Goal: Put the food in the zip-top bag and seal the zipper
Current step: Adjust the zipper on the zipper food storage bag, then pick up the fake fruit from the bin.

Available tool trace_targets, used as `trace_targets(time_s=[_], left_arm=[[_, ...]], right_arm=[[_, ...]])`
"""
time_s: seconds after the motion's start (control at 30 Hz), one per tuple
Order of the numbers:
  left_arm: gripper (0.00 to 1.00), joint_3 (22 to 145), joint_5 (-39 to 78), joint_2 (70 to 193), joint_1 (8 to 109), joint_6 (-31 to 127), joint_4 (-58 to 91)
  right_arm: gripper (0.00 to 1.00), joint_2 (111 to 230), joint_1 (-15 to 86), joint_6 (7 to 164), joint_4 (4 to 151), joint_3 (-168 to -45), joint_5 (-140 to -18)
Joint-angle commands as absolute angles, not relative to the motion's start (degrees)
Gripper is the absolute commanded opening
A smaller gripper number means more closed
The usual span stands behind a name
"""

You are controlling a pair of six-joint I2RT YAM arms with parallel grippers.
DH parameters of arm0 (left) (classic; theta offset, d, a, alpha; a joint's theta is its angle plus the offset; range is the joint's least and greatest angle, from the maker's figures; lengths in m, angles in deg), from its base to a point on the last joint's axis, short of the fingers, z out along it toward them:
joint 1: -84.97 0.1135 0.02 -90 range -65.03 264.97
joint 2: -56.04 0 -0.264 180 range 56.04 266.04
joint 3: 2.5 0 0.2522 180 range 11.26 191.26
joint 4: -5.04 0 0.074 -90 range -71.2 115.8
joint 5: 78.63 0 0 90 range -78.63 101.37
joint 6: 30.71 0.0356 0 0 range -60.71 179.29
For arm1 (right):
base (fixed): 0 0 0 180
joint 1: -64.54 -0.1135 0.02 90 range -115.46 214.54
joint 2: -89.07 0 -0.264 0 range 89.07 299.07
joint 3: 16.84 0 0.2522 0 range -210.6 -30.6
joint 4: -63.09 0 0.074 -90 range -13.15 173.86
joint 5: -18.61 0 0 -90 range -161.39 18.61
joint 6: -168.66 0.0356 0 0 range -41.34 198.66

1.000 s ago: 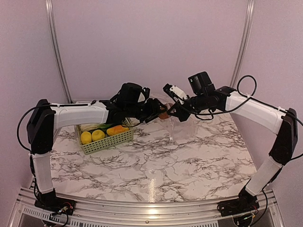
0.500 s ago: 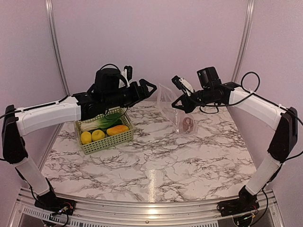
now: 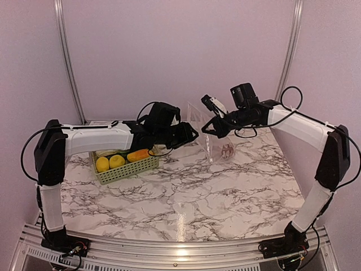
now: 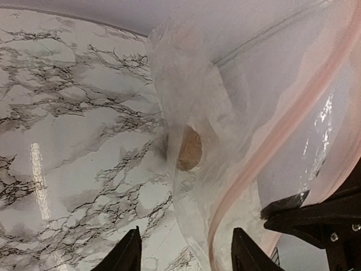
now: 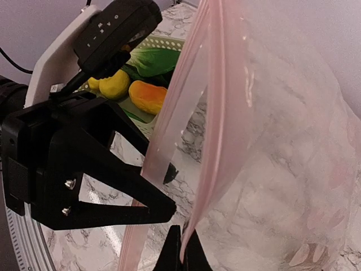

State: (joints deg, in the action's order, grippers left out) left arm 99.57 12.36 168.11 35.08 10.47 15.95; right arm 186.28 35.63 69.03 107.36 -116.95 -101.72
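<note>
The clear zip-top bag hangs above the table's back middle, with a brown kiwi-like piece inside. My right gripper is shut on the pink zipper strip at the bag's mouth, its tips pinching it. My left gripper is open and empty at the mouth. In the left wrist view the zipper and bag wall lie between its fingers, with the brown piece beyond. Two lemons, orange fruit and bok choy lie in the basket.
The light green perforated basket stands at the back left of the marble table, under the left forearm. The two grippers are nearly touching at the bag's mouth. Pink walls with metal rails close the back and sides.
A second ago my left gripper was at the bag with the brown piece; it then lifted away empty with the piece in the bag. Now it has come back down to the bag's mouth.
</note>
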Motion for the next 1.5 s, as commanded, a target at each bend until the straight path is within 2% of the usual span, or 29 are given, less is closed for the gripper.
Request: trace_targets(time_s=[0.0, 0.07, 0.1, 0.13, 0.2, 0.37, 0.4, 0.43, 0.47, 0.5, 0.63, 0.7, 0.9, 1.03, 1.13, 1.27, 1.37, 1.47], left_arm=[[0.35, 109.2, 11.0, 173.1, 34.9, 11.9, 23.6], [0.11, 110.1, 7.0, 173.3, 35.0, 12.1, 25.6], [0.0, 109.0, 4.7, 172.4, 34.9, 11.8, 25.4], [0.0, 107.5, 2.3, 171.1, 35.0, 11.4, 24.7], [0.0, 104.6, -1.1, 168.6, 34.8, 10.5, 22.5], [0.0, 105.7, 2.5, 169.7, 34.8, 10.6, 20.5], [0.05, 105.3, 3.9, 169.6, 34.8, 11.1, 18.7], [0.24, 104.4, 5.2, 169.1, 34.8, 11.9, 16.5], [0.37, 103.4, 6.3, 168.1, 34.8, 13.1, 14.9], [0.46, 102.4, 7.1, 166.9, 34.8, 14.7, 13.8], [0.7, 95.7, 7.1, 158.4, 34.9, 22.3, 14.7], [0.78, 92.9, 4.8, 153.5, 34.9, 26.6, 18.2], [0.86, 90.1, -5.7, 144.2, 38.6, 38.4, 40.3], [0.86, 87.9, -3.1, 141.8, 46.7, 41.8, 50.0], [0.85, 85.6, 0.5, 141.1, 52.3, 42.8, 52.0], [0.83, 85.2, 3.0, 143.5, 54.8, 45.2, 50.3], [0.83, 90.3, 3.2, 149.0, 54.8, 49.2, 53.3], [0.79, 94.4, 3.7, 154.1, 54.8, 51.2, 56.1]], right_arm=[[0.0, 185.8, 35.6, 67.3, 110.3, -121.6, -96.2], [0.0, 187.0, 35.7, 64.9, 116.0, -127.2, -85.7], [0.0, 187.9, 35.7, 63.6, 118.8, -130.7, -74.4], [0.0, 189.1, 35.7, 63.0, 121.2, -133.4, -64.3], [0.0, 190.3, 36.0, 61.6, 123.6, -137.3, -55.1], [0.0, 188.6, 35.5, 62.3, 123.2, -137.0, -58.0], [0.0, 188.4, 35.5, 62.5, 123.3, -137.0, -59.2], [0.0, 188.3, 35.7, 62.6, 123.3, -136.7, -60.8], [0.0, 188.2, 36.0, 62.8, 123.3, -136.5, -62.7], [0.0, 188.1, 36.3, 63.1, 123.3, -136.5, -64.3], [0.0, 188.4, 37.7, 63.9, 123.3, -137.8, -67.7], [0.0, 188.6, 38.3, 63.6, 122.8, -138.5, -68.0], [0.0, 189.5, 42.6, 61.9, 121.9, -142.2, -67.0], [0.0, 190.1, 47.4, 60.6, 121.0, -143.8, -66.3], [0.0, 189.2, 49.2, 60.5, 119.7, -142.7, -66.8], [0.0, 187.0, 49.3, 61.3, 116.4, -138.1, -68.7], [0.0, 186.4, 49.0, 61.6, 115.9, -135.3, -73.9], [0.0, 185.6, 47.9, 61.3, 115.9, -133.1, -77.3]])
